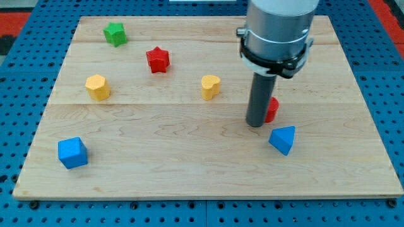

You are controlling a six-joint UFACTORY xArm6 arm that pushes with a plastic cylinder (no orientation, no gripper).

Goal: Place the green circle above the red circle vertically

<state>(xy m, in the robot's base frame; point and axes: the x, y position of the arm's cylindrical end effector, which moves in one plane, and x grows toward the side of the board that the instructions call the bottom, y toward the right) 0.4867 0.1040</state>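
The table (189, 157) is pale wood, its grain running in long boards with faint seams, smooth with a low sheen; around it lies a blue perforated sheet (19, 126), matt, dotted with regular holes; the arm's housing (278, 25) looks like brushed grey metal with a soft gleam, banded by a black ring; the rod (259, 101) beneath is dark and matt; the blue cube (72, 152), yellow block (97, 87) and red star (158, 60) look like smooth painted pieces, evenly coloured, hardly glossy.
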